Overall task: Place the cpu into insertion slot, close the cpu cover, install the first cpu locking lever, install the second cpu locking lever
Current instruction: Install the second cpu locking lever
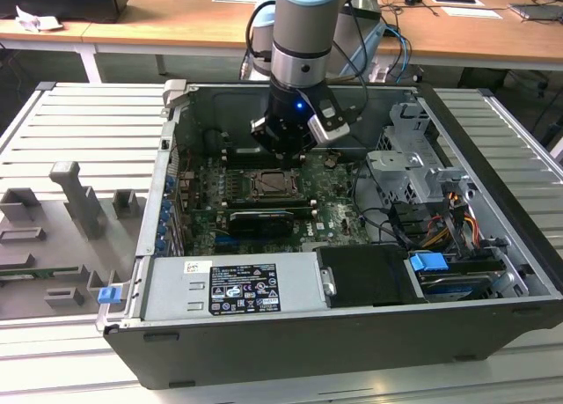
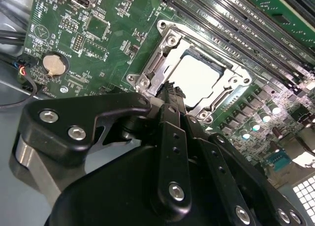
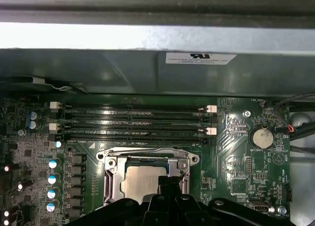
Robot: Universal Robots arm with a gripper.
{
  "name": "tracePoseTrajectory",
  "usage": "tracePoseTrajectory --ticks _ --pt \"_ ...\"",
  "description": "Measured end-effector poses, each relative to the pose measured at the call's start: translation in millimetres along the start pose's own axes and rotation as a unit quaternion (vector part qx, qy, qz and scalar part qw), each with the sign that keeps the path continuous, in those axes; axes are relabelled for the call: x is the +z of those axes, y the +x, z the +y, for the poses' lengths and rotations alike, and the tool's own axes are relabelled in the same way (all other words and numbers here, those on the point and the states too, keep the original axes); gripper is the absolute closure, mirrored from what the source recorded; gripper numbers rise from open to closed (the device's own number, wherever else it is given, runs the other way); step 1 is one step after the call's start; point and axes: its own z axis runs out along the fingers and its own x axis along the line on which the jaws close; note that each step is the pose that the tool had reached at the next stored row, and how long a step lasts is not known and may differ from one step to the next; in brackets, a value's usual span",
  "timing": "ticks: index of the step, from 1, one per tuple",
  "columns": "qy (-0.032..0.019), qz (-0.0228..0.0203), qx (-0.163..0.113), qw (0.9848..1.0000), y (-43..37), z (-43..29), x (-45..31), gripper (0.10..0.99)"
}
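Open PC case (image 1: 493, 246), dark sheet metal, sits on a ribbed grey bench (image 1: 79, 122). Near edge of the case: boxy grey power supply (image 1: 233, 285) with a label, then a black rectangular cover (image 1: 365, 272) and a blue plastic tab (image 1: 429, 265) on the exterior view's right.

Mid-case: green motherboard (image 2: 88, 44), matte with fine traces. The cpu (image 2: 196, 78), flat square with a pale silver-grey lid, lies seated in the insertion slot (image 2: 167, 41), silver metal rim around it. The cpu cover (image 3: 114, 179), thin silver frame with a square opening, lies down over it.

Hand (image 2: 170, 90), black linkage with silver screws: fingers together, tips pressed close, nothing held, hovering at the socket's rim right beside the cpu. Same seen in the first wrist view (image 3: 165, 186).

Beyond the socket: long black memory slots (image 3: 133, 122) in parallel rows, white latches at the ends. Round silver coin cell (image 3: 261, 136) near the board's corner. Far wall of the case is grey steel with a white printed label.
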Motion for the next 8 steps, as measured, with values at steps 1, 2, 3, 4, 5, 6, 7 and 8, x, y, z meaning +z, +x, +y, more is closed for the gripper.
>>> tracePoseTrajectory --ticks 1,2,3,4,5,6,7,8 --pt "0.0000 0.0000 0.000 1.0000 0.1 -1.0 -0.1 0.980" --pt "0.0000 0.0000 0.000 1.0000 0.1 -1.6 -0.1 0.980" --pt "0.0000 0.0000 0.000 1.0000 0.1 -2.0 -0.1 0.980" --pt "-0.0001 0.0000 0.000 1.0000 0.1 -2.4 -0.1 0.980" --pt "0.0000 0.0000 0.000 1.0000 0.1 -2.9 -0.2 0.980" --pt "0.0000 0.0000 0.000 1.0000 0.1 -3.2 -0.2 0.980" --pt "-0.0001 0.0000 0.000 1.0000 0.1 -4.2 -0.2 0.980" --pt "-0.0001 0.0000 0.000 1.0000 0.1 -4.6 -0.2 0.980"
